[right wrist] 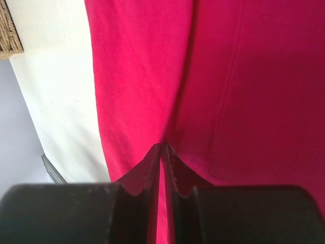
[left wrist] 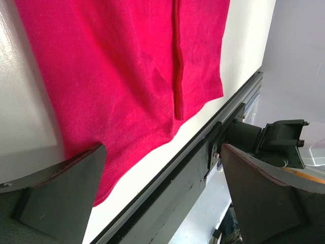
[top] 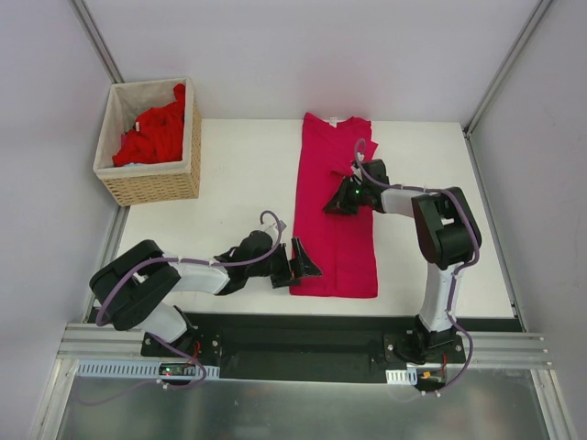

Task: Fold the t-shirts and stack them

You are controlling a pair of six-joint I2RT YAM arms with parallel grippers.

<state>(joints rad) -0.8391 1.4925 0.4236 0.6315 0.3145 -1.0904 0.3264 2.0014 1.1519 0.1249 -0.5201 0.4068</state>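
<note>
Magenta-crimson soft cloth t-shirt, folded into a long strip mid-table.
The right gripper is clamped on a ridge of it near dead centre. The left gripper sits gaping wide and empty at its 7 o'clock corner. Brighter red t-shirts are heaped in the woven wicker basket at 10 o'clock.

Light bright, diffuse, overhead | shadows faint, one soft along t-shirt crease | table washed near-white | right gripper body blurred, underexposed | top view sharp
</note>
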